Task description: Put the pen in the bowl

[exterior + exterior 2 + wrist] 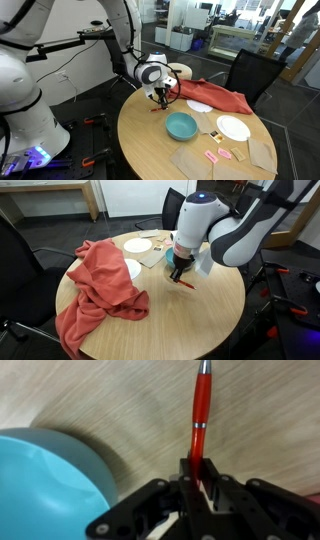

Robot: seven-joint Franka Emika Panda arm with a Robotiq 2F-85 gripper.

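Note:
The red pen (201,405) sticks out from between the fingers of my gripper (196,478), which is shut on its lower end. The pen points away over the wooden table. The teal bowl (45,485) lies close beside the gripper, at the left of the wrist view. In an exterior view the gripper (160,97) hangs low over the table just beyond the bowl (181,126). In an exterior view the gripper (180,278) holds the pen (186,283) near the table top, and the arm partly hides the bowl.
A big red cloth (215,95) (100,280) lies over the table edge and part of one white plate (132,268). Another white plate (233,128), brown card pieces (190,160) and small pink pieces (218,155) lie nearby. A black chair (255,70) stands by the table.

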